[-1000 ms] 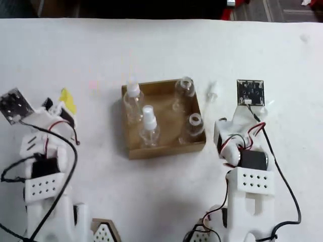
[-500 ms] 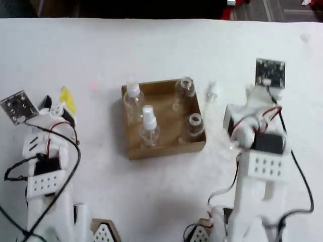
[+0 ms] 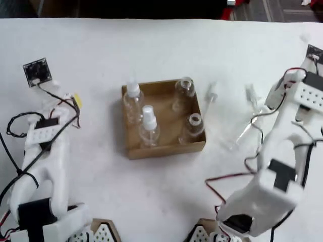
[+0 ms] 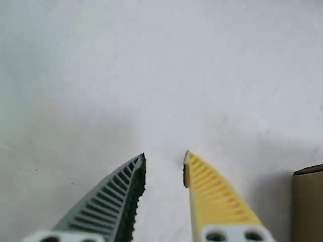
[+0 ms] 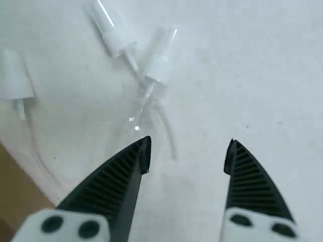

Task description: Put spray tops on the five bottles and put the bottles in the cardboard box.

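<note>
- Four bottles [image 3: 149, 132] stand upright inside the cardboard box [image 3: 164, 150], which sits in the middle of the white table [image 3: 151, 50].
- Two of them, on the side of the box nearer the left arm [image 3: 45, 146], carry white spray tops [image 3: 148, 112].
- The other two are on the side of the box nearer the right arm [image 3: 282, 146], and their necks are bare and open.
- Three loose spray tops lie on the table outside the box, all on its right-arm side. One [image 3: 212, 93] lies just beside the box wall. The other two [image 5: 159, 55] lie farther from the box, close together, with thin clear tubes trailing from them.
- From where I stand, the left gripper [image 4: 164, 166] is over bare table near the box, on the side away from the loose tops. Its grey and yellow fingers [image 4: 217, 201] are parted a little and there is nothing between them. A corner of the box shows at the edge of its wrist view.
- The right gripper [image 5: 186, 151] is over the table on the other side of the box, near the pair of loose tops and not touching them. Its black fingers [image 5: 118, 176] are spread wide and hold nothing.
</note>
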You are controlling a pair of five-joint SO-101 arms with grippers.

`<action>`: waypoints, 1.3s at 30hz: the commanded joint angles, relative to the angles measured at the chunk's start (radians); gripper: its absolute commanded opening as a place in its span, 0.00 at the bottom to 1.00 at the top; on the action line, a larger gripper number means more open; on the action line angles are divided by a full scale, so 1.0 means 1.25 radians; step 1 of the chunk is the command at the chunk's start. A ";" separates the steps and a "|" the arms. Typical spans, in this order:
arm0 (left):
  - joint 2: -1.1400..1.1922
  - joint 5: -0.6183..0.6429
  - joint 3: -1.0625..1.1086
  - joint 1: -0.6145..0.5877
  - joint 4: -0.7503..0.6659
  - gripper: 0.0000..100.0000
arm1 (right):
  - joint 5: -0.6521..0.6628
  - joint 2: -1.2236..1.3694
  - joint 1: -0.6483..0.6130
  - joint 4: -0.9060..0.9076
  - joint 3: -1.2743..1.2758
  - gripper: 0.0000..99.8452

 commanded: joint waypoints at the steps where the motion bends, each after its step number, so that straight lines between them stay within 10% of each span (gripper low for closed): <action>1: 0.001 -0.009 -0.052 -0.004 0.012 0.12 | -0.002 0.141 -0.015 0.012 -0.182 0.21; 18: 0.003 -0.014 -0.058 0.003 0.012 0.12 | -0.080 0.434 -0.047 -0.015 -0.393 0.20; 24: 0.004 -0.014 -0.058 0.003 0.012 0.12 | -0.080 0.503 -0.040 -0.012 -0.450 0.01; 39: 0.007 -0.014 -0.058 0.003 0.012 0.12 | -0.010 0.276 0.015 0.255 -0.690 0.02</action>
